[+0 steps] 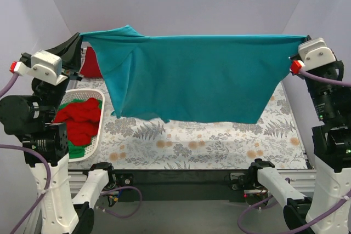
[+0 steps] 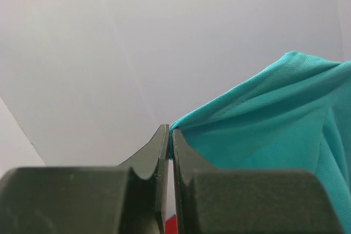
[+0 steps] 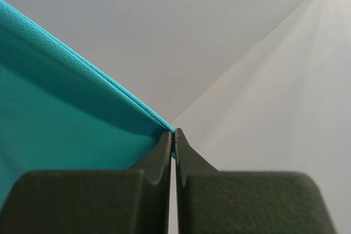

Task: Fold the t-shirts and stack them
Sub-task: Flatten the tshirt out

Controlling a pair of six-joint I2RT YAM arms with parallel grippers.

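The teal t-shirt [image 1: 192, 78] hangs stretched in the air between both grippers, its lower edge above the floral tablecloth [image 1: 219, 143]. My left gripper [image 1: 81, 38] is shut on its left corner, seen as teal cloth [image 2: 263, 130] pinched at the fingertips [image 2: 171, 135]. My right gripper [image 1: 303, 41] is shut on its right corner, where the hem [image 3: 82, 113] runs into the fingertips [image 3: 174, 138]. Dark red t-shirts [image 1: 79, 119] and a bit of a green one [image 1: 77, 149] lie bunched in the basket. Another dark red shirt [image 1: 91, 63] lies at the back left.
A white plastic laundry basket [image 1: 97, 135] stands at the left of the table, beside the left arm. White walls enclose the back and sides. The table's dark front rail [image 1: 181, 178] runs between the arm bases.
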